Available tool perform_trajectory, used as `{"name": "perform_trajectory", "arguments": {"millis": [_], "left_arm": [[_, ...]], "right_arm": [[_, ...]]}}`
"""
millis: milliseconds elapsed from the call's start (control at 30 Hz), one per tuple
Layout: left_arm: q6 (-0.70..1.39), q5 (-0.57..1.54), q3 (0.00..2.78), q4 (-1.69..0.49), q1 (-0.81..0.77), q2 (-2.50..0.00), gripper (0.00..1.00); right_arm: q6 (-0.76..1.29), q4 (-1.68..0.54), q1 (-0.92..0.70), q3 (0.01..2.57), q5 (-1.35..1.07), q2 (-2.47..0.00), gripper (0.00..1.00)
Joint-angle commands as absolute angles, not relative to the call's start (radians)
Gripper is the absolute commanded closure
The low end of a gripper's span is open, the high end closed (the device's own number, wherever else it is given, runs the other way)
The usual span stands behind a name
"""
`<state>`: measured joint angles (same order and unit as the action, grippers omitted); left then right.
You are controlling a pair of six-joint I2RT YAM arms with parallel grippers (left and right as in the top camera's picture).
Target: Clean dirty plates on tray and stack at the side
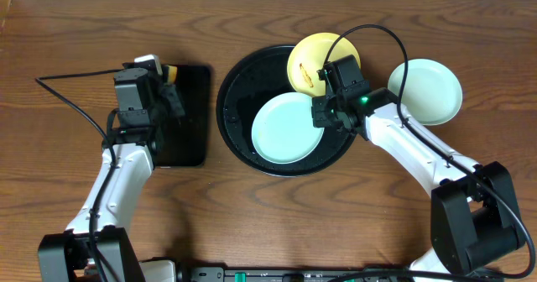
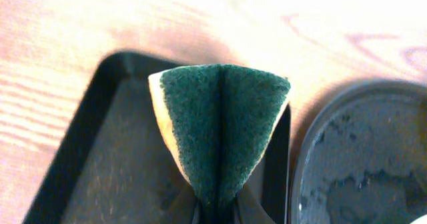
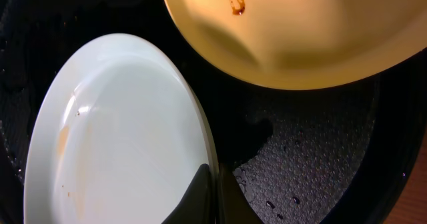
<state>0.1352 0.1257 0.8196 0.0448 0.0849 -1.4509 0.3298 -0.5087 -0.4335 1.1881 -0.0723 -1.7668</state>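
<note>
Right end effector (image 3: pixel 213 175) pinches one of two mint plates (image 1: pixel 285 131), left end effector (image 2: pixel 215 207) one sponge (image 2: pixel 223 127), near one yellow plate (image 1: pixel 307 59)

sponge (image 2: pixel 220 127): green scouring face outward, folded along a centre crease, yellow foam showing down its left edge, narrowing to a pinched base.
small tray (image 1: pixel 191 114): black, rectangular, raised rim, rounded corners; floor dull with faint streaks.
sponge and small tray: sponge stands over the tray's far end; it does not touch the floor.
</note>
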Motion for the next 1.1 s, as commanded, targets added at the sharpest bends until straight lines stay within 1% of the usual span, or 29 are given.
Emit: {"name": "perform_trajectory", "arguments": {"millis": [0,133,233,300,433,533,667,800,1067], "left_arm": [[0.144,0.104,0.838,0.067,0.083,-1.437,0.92],[0.143,0.119,0.868,0.067,0.057,-1.437,0.92],[0.145,0.121,0.894,0.068,0.009,-1.437,0.92],[0.191,0.150,0.908,0.040,-0.036,-1.436,0.92],[0.293,0.278,0.915,-0.034,-0.144,-1.436,0.92],[0.329,0.280,0.915,-0.068,-0.215,-1.436,0.92],[0.346,0.276,0.914,-0.061,-0.289,-1.440,0.92],[0.345,0.267,0.914,-0.055,-0.334,-1.457,0.92],[0.346,0.258,0.914,-0.047,-0.370,-1.520,0.92]], "right_arm": [[0.344,-0.509,-0.447,1.182,-0.072,-1.769,0.99],[0.344,-0.509,-0.447,1.182,-0.072,-1.769,0.99],[0.344,-0.509,-0.447,1.182,-0.072,-1.769,0.99],[0.344,-0.509,-0.447,1.182,-0.072,-1.769,0.99],[0.344,-0.509,-0.447,1.182,-0.072,-1.769,0.99],[0.344,-0.509,-0.447,1.182,-0.072,-1.769,0.99],[0.344,-0.508,-0.447,1.182,-0.072,-1.769,0.99],[0.344,-0.508,-0.447,1.182,-0.072,-1.769,0.99],[0.344,-0.508,-0.447,1.182,-0.072,-1.769,0.99]]}}
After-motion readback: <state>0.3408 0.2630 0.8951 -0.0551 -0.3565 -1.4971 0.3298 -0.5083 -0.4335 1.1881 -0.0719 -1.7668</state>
